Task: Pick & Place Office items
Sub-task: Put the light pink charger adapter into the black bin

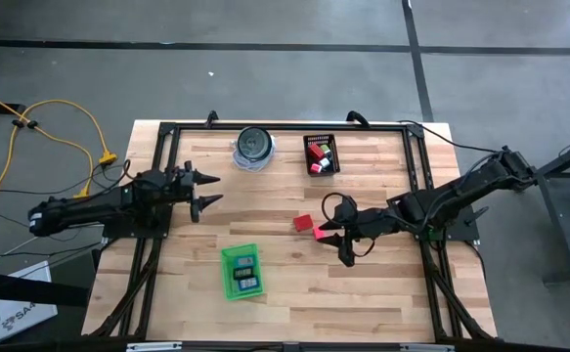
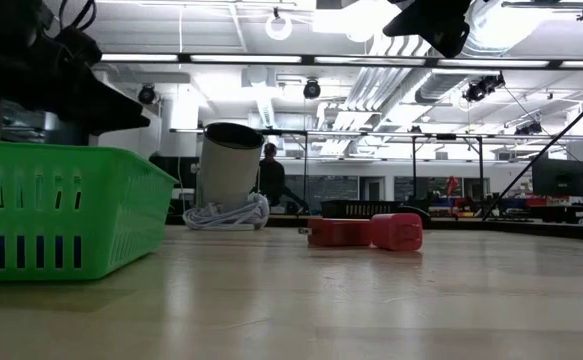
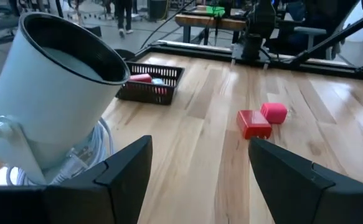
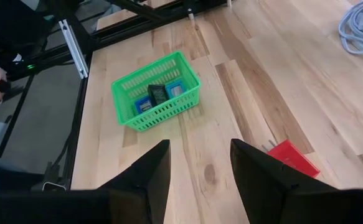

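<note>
Wood grain is running under two loose pieces near mid-table: a red block and a pink block are lying side by side, touching or nearly so, just in front of the right gripper, which is hanging over them with its fingers partly open and nothing between them. In the left wrist view the red block is showing as a flat rectangular slab, its long axis angled across the planks, while the pink block is looking more cube-like with rounded corners. The low view is showing both resting flat on the table, red block beside pink block. Only a corner of the red block is entering the right wrist view, just beyond that gripper's fingers; farther ahead, this view is revealing blue rectangular pieces and a dark piece inside the green tray. The left gripper is waiting well apart on the other side, fingers also partly open and holding nothing, near the round container. A black basket beyond the right gripper is holding more red and white bits, seen from above and in the left wrist view.
</note>
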